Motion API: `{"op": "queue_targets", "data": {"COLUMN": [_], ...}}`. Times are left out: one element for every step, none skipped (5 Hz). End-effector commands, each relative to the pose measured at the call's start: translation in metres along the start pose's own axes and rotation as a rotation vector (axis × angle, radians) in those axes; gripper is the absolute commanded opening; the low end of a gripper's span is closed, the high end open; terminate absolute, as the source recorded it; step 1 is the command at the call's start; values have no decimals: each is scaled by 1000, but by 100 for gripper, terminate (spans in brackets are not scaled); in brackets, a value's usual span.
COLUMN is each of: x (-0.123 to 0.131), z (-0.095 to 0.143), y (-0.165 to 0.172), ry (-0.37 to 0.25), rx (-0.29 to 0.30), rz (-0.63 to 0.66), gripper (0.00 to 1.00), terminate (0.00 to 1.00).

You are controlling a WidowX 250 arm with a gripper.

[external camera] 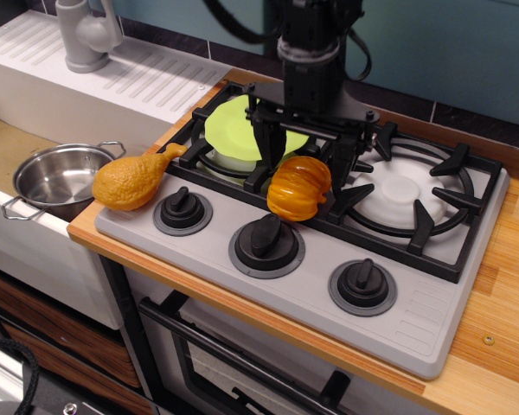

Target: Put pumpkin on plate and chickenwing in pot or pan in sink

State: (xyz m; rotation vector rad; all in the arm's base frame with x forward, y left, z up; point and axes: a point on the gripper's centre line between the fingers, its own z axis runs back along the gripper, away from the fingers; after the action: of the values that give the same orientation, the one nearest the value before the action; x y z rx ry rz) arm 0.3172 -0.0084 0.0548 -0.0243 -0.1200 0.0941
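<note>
Filling the middle and right of the view, the grey stove top [415,303] carries two burners under black grates [415,194] and three black knobs [266,239] in a row along its front. At 10 o'clock from it lies the sink [4,147], its white ridged drainboard [147,78] and grey faucet [85,35] along the back edge. A wooden counter [502,285] borders the stove at 3 o'clock.

From 12 o'clock the black robot arm [311,43] reaches down between the two burners. Its gripper [304,156] hangs directly above the pumpkin [299,188], with the fingers spread apart, one at 10 o'clock and one at 2 o'clock of the pumpkin, grasping nothing. Whether they touch it I cannot tell.

The lime-green plate [229,128] rests on the left burner grate, partly hidden behind the gripper. The stainless-steel pot [59,179] sits in the sink basin at 9 o'clock of the stove, with nothing visible in it. The chickenwing [131,180] lies on the stove's left front corner, just beside the pot, its bone end pointing toward 2 o'clock. The orange pumpkin sits on the grate between the two burners, at 5 o'clock of the plate.
</note>
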Motion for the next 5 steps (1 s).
{"op": "queue_targets", "data": {"x": [3,2,2,2,1], "z": [-3,-6,-10,-13,-15], "y": [6,8,8,6,2], "ry": [-43,-43,-45,-49,-43], "rx": [-4,-9,-9,-8,-8], "rz": [5,7,14,22,35], "gripper": [100,100,100,100,100], "terminate": [0,0,0,0,0]}}
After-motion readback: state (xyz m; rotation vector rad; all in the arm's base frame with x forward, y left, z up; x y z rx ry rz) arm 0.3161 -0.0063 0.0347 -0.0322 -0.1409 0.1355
